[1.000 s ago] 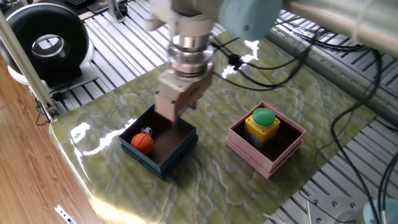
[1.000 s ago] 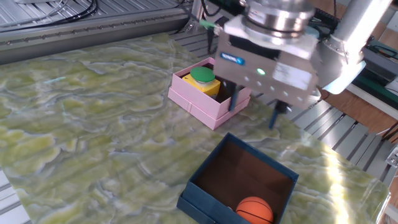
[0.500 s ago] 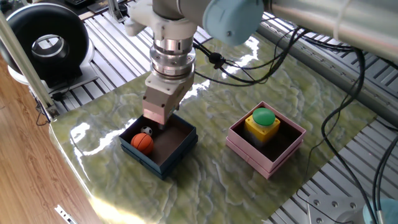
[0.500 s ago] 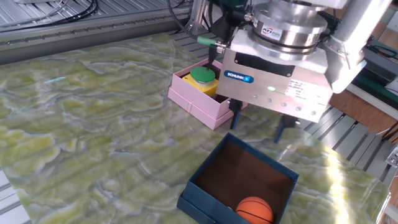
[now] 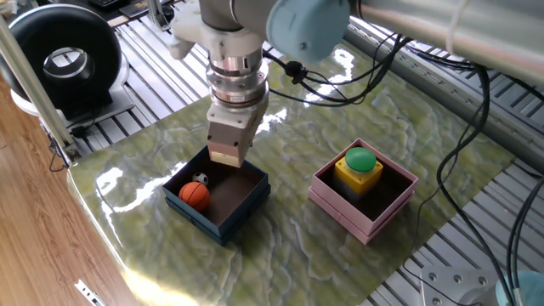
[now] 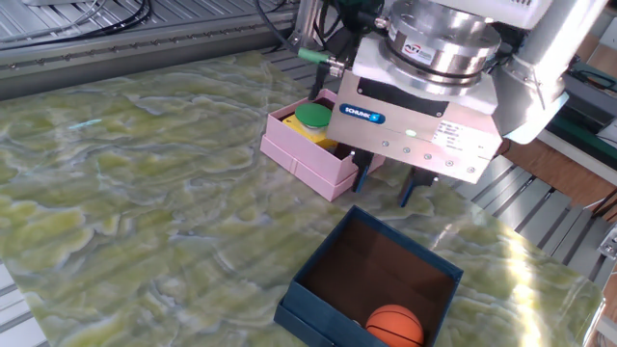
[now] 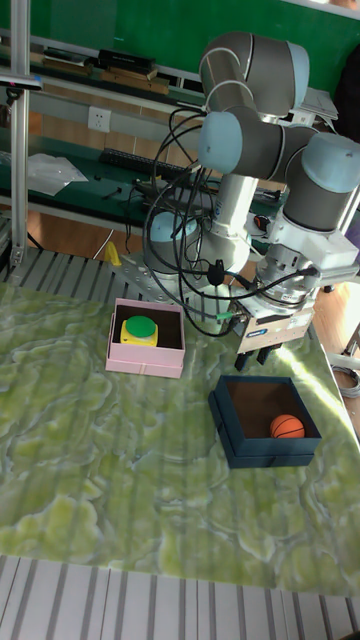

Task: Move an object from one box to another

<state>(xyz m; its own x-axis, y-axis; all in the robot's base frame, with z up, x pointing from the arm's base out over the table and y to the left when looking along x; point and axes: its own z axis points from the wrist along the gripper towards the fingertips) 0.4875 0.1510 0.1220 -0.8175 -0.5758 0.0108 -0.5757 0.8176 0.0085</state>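
Navy-blue box (image 6: 318,294) holds an orange ball (image 6: 393,325); the tool (image 6: 383,181) hangs above, fingers apparently spread, empty.

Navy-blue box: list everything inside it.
Inside the navy-blue box lies an orange ball near one corner, on a brownish floor. One fixed view shows a small dark-and-white soccer ball beside the orange one. The end effector covers one rim.

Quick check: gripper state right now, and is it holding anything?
Gripper: open, fingers apart and holding nothing, hovering above the navy-blue box; the orange ball lies inside it.
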